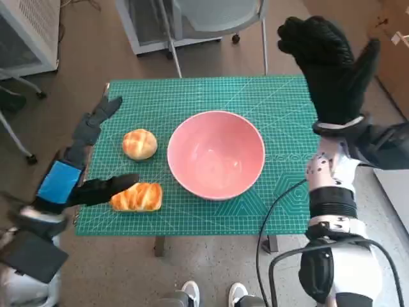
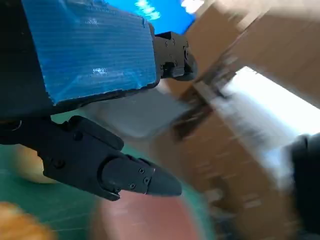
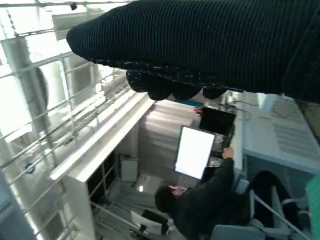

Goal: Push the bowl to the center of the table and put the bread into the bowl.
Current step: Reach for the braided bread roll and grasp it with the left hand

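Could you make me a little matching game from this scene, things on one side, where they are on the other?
Things:
1. pink round bowl
2. round golden bread roll
3. long golden bread loaf
4. right hand in the black knitted glove

Places:
A. raised, spread open, over the table's right edge
B. near the middle of the green cutting mat
C. by the left hand's fingers
D. just left of the bowl

Pairs: 1-B, 2-D, 3-C, 4-A

Bowl (image 1: 216,153) sits mid-table (image 1: 281,102). Round bun (image 1: 139,143) just left of it, long bread (image 1: 136,197) nearer the front-left edge. Left hand (image 1: 89,173) at the table's left side, above long bread; right hand (image 1: 329,64) up over the far-right corner.
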`<action>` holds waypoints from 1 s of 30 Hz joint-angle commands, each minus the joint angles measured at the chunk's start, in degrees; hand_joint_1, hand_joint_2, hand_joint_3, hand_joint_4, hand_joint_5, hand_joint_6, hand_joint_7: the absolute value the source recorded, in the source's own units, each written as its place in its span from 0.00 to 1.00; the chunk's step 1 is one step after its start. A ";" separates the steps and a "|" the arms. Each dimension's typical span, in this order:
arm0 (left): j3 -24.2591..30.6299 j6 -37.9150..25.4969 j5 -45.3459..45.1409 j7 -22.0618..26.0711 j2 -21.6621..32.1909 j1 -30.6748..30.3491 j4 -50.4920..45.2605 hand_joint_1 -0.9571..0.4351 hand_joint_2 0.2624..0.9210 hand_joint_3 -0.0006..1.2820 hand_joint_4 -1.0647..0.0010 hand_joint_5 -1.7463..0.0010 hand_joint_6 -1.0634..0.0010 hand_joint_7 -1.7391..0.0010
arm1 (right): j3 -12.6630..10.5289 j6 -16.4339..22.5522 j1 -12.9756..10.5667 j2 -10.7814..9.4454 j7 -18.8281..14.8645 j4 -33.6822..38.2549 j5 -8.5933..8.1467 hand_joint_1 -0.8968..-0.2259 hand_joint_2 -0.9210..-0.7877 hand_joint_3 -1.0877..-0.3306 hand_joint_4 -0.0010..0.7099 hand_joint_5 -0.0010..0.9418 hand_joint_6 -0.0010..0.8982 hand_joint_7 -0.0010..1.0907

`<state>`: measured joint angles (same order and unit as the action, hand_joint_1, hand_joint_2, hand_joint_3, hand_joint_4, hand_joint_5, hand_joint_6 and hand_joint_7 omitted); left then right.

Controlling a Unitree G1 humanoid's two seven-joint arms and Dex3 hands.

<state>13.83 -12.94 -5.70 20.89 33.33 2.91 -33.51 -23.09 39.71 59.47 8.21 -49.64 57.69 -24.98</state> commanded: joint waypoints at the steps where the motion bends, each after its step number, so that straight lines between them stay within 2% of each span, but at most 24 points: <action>1: -2.41 -12.74 -5.45 4.89 6.20 -1.83 -7.71 0.52 0.68 0.00 0.87 1.00 0.83 0.87 | 0.45 0.38 -2.25 0.13 0.14 -0.44 -0.13 0.33 0.00 0.58 0.35 0.00 0.40 0.01; 9: -10.89 -27.78 -14.65 10.11 13.07 0.30 -10.63 0.57 0.67 0.01 0.87 1.00 0.73 0.96 | 0.49 0.77 -1.93 0.26 0.75 1.02 0.02 0.32 0.00 0.59 0.35 0.00 0.40 0.01; 15: -18.66 -34.63 -20.19 12.73 16.13 3.91 -8.20 0.58 0.68 0.00 0.87 1.00 0.70 0.98 | 0.43 0.59 -1.50 0.13 0.72 2.01 -0.23 0.31 0.00 0.60 0.36 0.00 0.40 0.00; 22: -25.84 -38.35 -24.77 14.23 16.47 8.10 -3.35 0.56 0.69 0.01 0.88 1.00 0.70 0.99 | 0.13 0.04 -1.02 -0.04 -0.04 2.86 -0.89 0.29 0.00 0.61 0.37 0.01 0.40 0.00; 30: -30.35 -37.63 -26.32 14.01 13.94 11.34 3.51 0.55 0.70 0.00 0.89 1.00 0.70 1.00 | -0.31 -0.62 -0.85 -0.02 -1.54 3.37 -2.22 0.30 0.00 0.62 0.38 0.01 0.41 0.00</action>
<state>-15.05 -51.00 -31.19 34.99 48.47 12.90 -32.40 -23.07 39.99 59.18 8.27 -50.21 59.99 -26.67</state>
